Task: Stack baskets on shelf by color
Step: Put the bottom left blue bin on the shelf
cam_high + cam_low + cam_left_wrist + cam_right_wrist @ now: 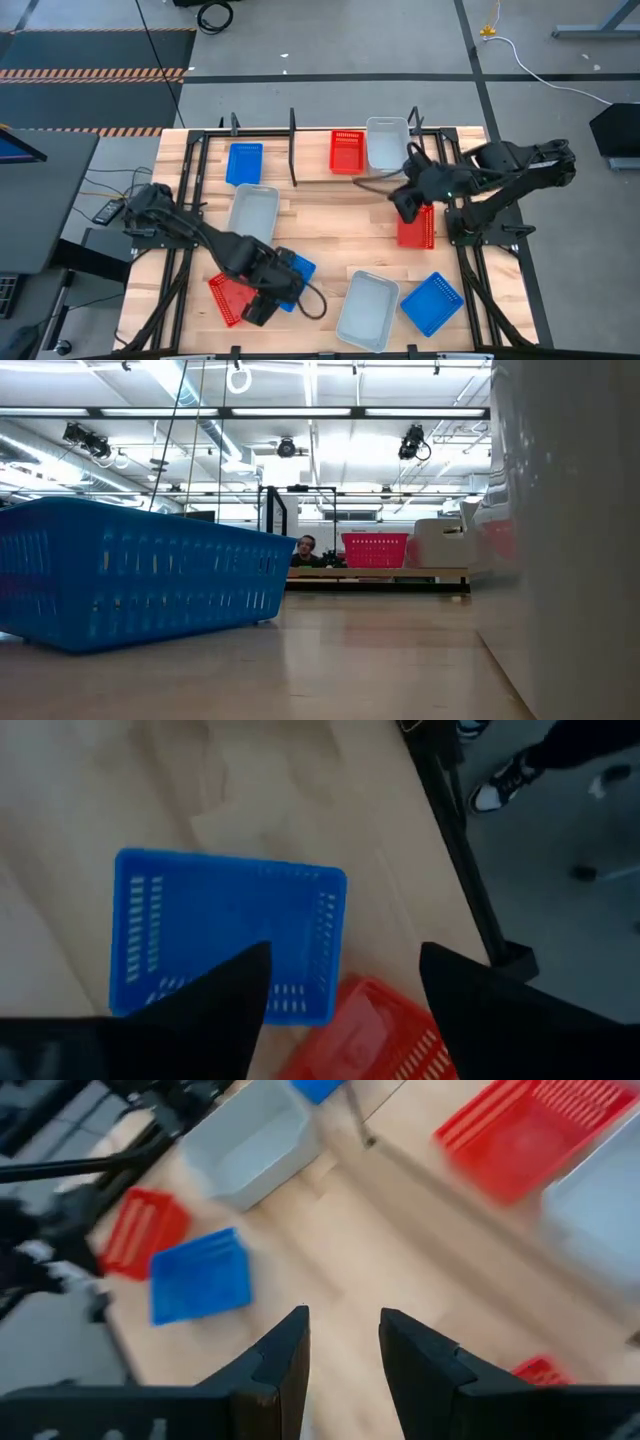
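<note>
1. Hovering at about 7 o'clock of the counter (320, 215): left gripper (262, 305), fingers (215, 1005) standing wide apart, clamping nothing.
2. Lying just under that gripper: a blue basket (297, 275) and, touching it toward 8 o'clock, a red basket (228, 297); in the left wrist view the blue basket (225, 935) sitting flat, its corner partly overlapping the red one (375, 1040).
3. Hanging at about 2 o'clock over the counter: right gripper (405, 207), fingers (285, 1355) slightly apart, nothing between them.
4. Lying just beside that gripper, toward 3 o'clock: another red basket (417, 228).
5. Resting inside the shelf (293, 150) at 12 o'clock: a red basket (348, 151) and a grey-white basket (387, 143), the two touching side by side; outside it, to the left, a blue basket.
6. Sitting near the counter's centre, toward 10 o'clock: a grey-white basket (253, 213).
7. Lying at 5 o'clock: a grey-white basket (367, 310) and, just beside it, a tilted blue basket (432, 302).
8. Filling the near left of the low view: a blue basket (130, 575); far behind, a red basket (375, 549).
</note>
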Robot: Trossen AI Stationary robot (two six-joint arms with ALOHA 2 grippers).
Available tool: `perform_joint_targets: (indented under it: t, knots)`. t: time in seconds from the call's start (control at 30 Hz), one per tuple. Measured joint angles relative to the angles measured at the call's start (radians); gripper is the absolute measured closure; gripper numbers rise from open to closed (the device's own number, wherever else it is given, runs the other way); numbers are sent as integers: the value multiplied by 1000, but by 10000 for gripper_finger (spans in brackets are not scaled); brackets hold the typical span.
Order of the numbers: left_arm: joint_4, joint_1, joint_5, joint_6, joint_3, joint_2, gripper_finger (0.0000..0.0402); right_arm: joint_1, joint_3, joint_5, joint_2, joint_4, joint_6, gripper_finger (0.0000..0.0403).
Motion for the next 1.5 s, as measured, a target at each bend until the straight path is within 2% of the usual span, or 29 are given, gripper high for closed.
perform_joint_targets:
  t: [0.17, 0.5, 0.7, 0.83, 1.0, 1.2, 1.43, 1.5]
  knots:
    - [75, -23, -19, 66, -32, 25, 135, 110, -22, 8, 1, -16, 221, 274]
    - [326, -95, 46, 63, -351, 18, 160, 286, -79, 11, 58, -7, 511, 274]
    - [435, -111, -70, 25, -478, 18, 158, 349, -90, 7, 130, -4, 626, 274]
    - [437, -97, -98, -10, -496, 18, 160, 373, -90, -28, 177, 24, 646, 274]
    - [398, -94, -101, -16, -458, -22, 166, 391, -90, -49, 208, 64, 638, 274]
    - [397, -84, -183, -3, -450, -92, 168, 383, -90, -31, 210, 58, 596, 274]
    - [471, -36, -157, 49, -575, -73, 169, 359, -90, -30, 195, 54, 554, 274]
    - [552, -15, -153, 43, -616, -74, 172, 357, -90, -32, 194, 44, 546, 274]
